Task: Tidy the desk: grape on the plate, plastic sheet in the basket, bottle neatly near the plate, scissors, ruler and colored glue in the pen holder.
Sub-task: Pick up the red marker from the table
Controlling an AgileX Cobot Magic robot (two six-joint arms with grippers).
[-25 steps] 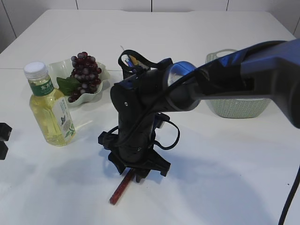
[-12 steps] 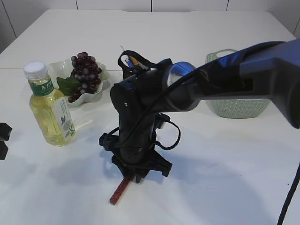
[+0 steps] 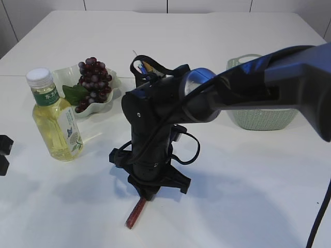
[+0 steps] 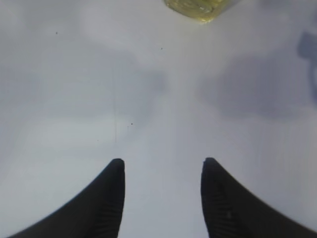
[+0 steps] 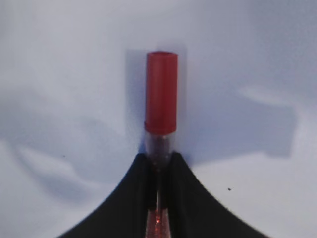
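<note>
Glue stick (image 5: pixel 161 94) is clamped in my right gripper (image 5: pixel 159 168): both fingers pressed against its clear barrel, red cap sticking out past the tips. In the exterior view the stick (image 3: pixel 136 213) slants down from the gripper (image 3: pixel 146 194) toward the near edge of the table (image 3: pixel 248 196); I can't tell whether its low end is touching the surface or just off it.

Right arm reaches in from the right side and blocks most of the pen holder (image 3: pixel 145 68) behind it; I only see dark loops and some coloured bits at the holder's top.

Left of that, grapes (image 3: pixel 93 77) sit on the plate (image 3: pixel 66 75). Bottle (image 3: pixel 54 117) stands upright just in front of the plate, white cap on, yellowish liquid inside.

Basket (image 3: pixel 258 118) is on the right, behind the arm; contents not visible.

Left gripper (image 4: pixel 162 171) is spread apart with nothing between the fingers, bare table below, bottle base (image 4: pixel 200 9) at the top edge of its view. From outside it's only a dark bit at the left edge (image 3: pixel 4 154).
</note>
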